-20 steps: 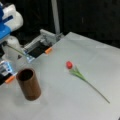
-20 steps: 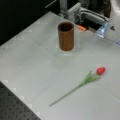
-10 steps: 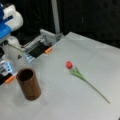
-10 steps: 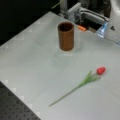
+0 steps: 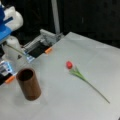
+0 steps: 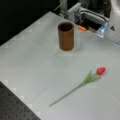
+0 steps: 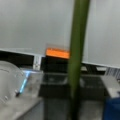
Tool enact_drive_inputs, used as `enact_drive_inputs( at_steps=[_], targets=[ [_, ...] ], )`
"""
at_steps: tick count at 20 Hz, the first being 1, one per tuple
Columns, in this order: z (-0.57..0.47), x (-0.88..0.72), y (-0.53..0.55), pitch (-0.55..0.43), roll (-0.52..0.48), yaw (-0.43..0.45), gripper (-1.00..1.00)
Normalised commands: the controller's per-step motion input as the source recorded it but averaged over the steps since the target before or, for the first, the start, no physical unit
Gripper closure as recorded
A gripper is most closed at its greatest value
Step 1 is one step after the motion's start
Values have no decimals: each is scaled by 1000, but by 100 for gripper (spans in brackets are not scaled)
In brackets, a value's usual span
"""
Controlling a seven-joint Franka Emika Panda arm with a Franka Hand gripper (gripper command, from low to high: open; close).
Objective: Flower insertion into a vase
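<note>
Dark-brown and matte, the vase (image 5: 29, 84) stands upright on the pale grey bench (image 5: 75, 105), its wide round mouth open and nothing inside it; in a front view it sits toward the bench's lower left, and in a front view (image 6: 66, 35) it stands near the top centre. A flower (image 5: 79, 75) with a red bud and a long green stem lies flat on the bench, well apart from the vase, in both front views (image 6: 85, 82). A small orange tab (image 5: 48, 50) sits at the bench edge beside a grey metal fixture (image 5: 40, 46). White and blue parts of the arm (image 5: 8, 22) show at a front view's left edge. The wrist view is crossed top to bottom by a green stem (image 7: 76, 57), close to the lens, with the orange tab (image 7: 57, 53) behind it. The claw is high above the bench at a front view's left edge, all but shut, and it grips that stem.
</note>
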Motion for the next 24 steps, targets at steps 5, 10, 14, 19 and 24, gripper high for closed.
enact_drive_inputs(
  at_steps=[5,10,14,19,24],
  targets=[
    [158,156,16,528,-182,30,100],
    [191,315,-103,582,-103,-13,100],
    [165,354,-175,510,-40,-89,100],
    [132,275,-164,450,-43,-143,100],
    [117,197,-104,350,-79,-120,100]
  ],
)
